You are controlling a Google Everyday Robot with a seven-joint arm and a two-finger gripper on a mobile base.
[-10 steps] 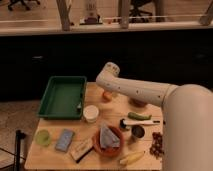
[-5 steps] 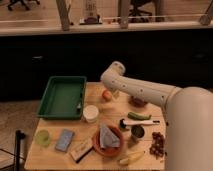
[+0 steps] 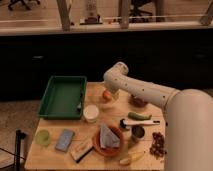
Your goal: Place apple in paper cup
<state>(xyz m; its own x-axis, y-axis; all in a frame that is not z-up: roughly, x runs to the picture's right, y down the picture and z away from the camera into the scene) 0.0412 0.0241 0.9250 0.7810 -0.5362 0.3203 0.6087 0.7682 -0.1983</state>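
— Dark panelling runs behind the wooden desk [image 3: 54, 159]. Where is the pincer?

— The pincer [image 3: 113, 92] hangs from the white arm [image 3: 145, 92] at the far side of the desk, pointing down. I cannot tell whether it is spread or pressed together.

— And the apple?

— The apple [image 3: 105, 94] sits on the desk just left of the pincer. I cannot tell whether they touch.

— The paper cup?

— The paper cup [image 3: 91, 112] stands upright, nearer the camera than the pincer and a little to its left, apart from the apple.

— What else is near?

— A green tray [image 3: 60, 97] lies to the pincer's left, beyond the apple. To its right is a dark bowl [image 3: 138, 102]. In front and right of it are a green vegetable [image 3: 139, 116] and a metal cup [image 3: 137, 132]. Dark grapes [image 3: 158, 144] lie further that way, well apart.
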